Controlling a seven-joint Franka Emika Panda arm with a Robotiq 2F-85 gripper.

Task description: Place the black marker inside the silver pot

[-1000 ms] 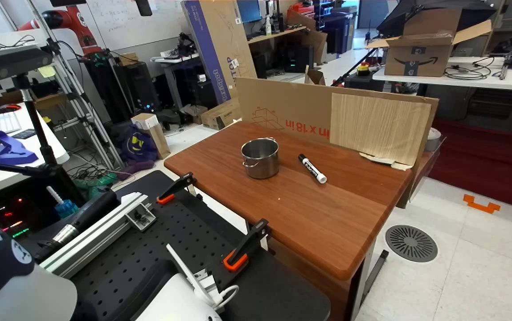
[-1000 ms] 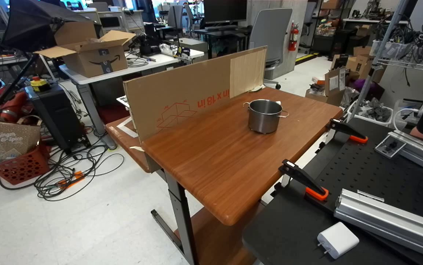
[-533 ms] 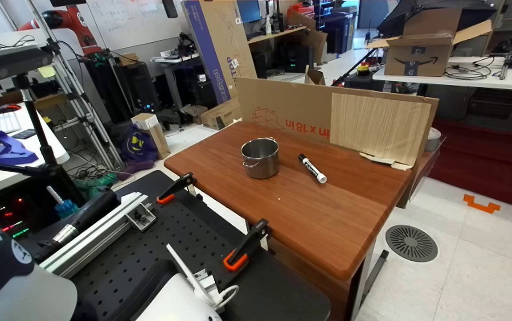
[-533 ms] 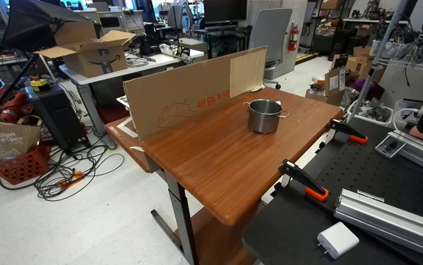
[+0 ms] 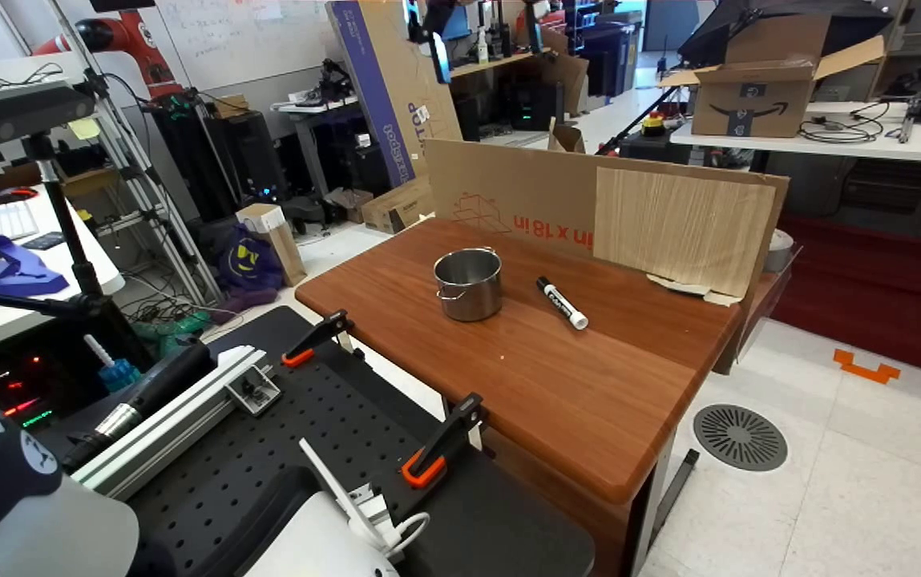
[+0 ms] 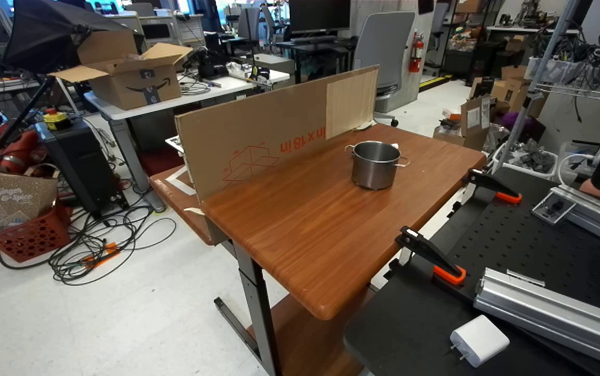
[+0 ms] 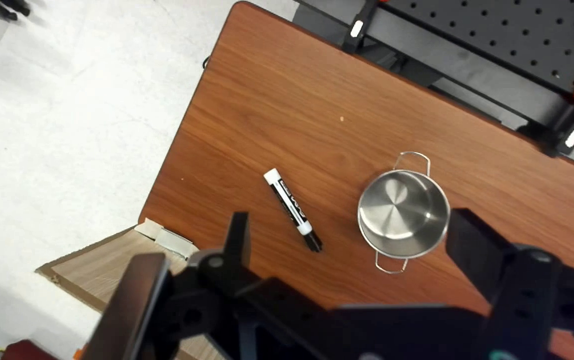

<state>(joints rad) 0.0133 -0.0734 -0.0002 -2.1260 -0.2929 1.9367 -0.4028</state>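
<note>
Nothing of the job looks done to me yet. The black dry-erase marker [image 7: 292,210] lies flat on the wood-grain table [image 7: 267,100], and the small two-handled steel pot [image 7: 420,200] stands upright near it, its inside bare. In the wrist view the pot sits at three o'clock from the marker, not touching; the black cap [image 7: 313,242] points to five o'clock. In an exterior view the claw [image 5: 489,62] hangs high, at twelve o'clock from the pot, spread wide and holding nothing. By my reckoning all of it remains: lowering, gripping, lifting, releasing the marker inside.
</note>
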